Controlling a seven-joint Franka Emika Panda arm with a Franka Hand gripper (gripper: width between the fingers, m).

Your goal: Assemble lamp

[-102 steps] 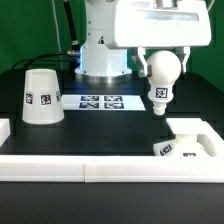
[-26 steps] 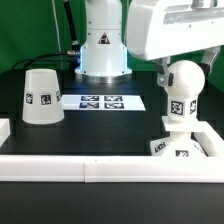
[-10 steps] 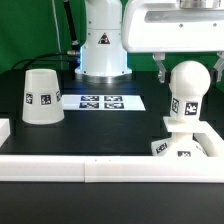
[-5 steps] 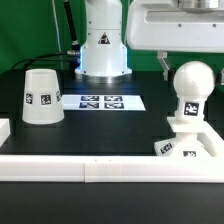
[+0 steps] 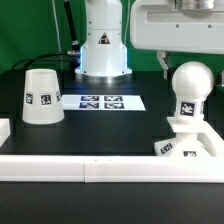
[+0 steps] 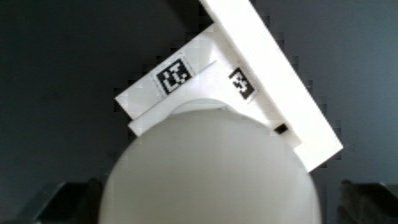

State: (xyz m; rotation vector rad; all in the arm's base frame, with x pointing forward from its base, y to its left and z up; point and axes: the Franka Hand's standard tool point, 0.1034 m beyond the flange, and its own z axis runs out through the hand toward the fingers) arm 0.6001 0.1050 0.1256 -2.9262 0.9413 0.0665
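In the exterior view, the bulb (image 5: 190, 88) stands neck-down on the base (image 5: 186, 143) at the exterior view's lower right, with the gripper (image 5: 189, 70) straddling it. The shade (image 5: 40, 97) sits at the left on the black table (image 5: 110, 130). The wrist view shows two tags on the base beyond the bulb. The fingers (image 5: 163, 66) are opening to release the bulb.

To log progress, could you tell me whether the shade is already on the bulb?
No, the shade stands on the table, well apart from the bulb.

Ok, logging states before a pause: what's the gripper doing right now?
Gripper: fingers straddle the bulb standing on the base; they are opening to release it.
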